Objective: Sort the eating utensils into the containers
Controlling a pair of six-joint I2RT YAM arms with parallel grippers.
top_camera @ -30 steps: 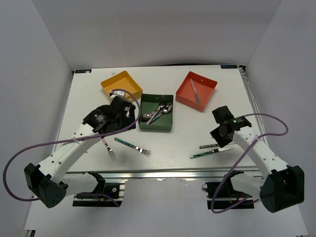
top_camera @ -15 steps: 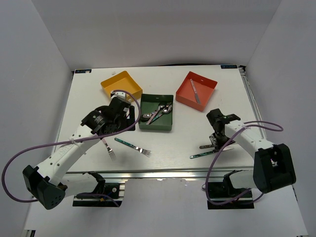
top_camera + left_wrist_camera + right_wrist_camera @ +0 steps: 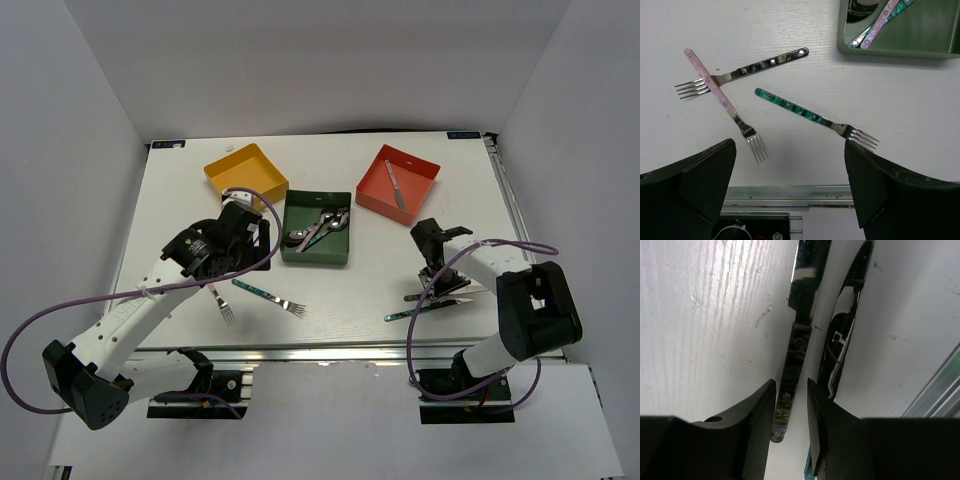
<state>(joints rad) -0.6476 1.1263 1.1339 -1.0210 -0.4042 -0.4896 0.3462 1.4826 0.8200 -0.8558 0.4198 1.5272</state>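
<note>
Three forks lie below my left gripper (image 3: 790, 150), which hangs open above the table: a pink-handled fork (image 3: 720, 97) crossing a dark-handled fork (image 3: 757, 65), and a teal-handled fork (image 3: 810, 116) to their right. From above, the left gripper (image 3: 248, 232) is beside the dark green tray (image 3: 317, 262), which holds several spoons (image 3: 322, 226). My right gripper (image 3: 437, 282) is down at the table. Its fingers narrowly straddle the handle of a dark-handled knife (image 3: 797, 347), with a small gap on one side. A teal-handled serrated knife (image 3: 845, 325) lies just beside it.
The yellow tray (image 3: 245, 172) stands at the back left. At the back right, the red-orange tray (image 3: 415, 165) holds one knife (image 3: 397, 187). The table's metal front rail (image 3: 805, 192) runs close to the forks. Purple cables loop off both arms.
My right gripper has swung left and come down onto the dark-handled knife. The left arm has shifted only slightly, and the utensils have not moved.
</note>
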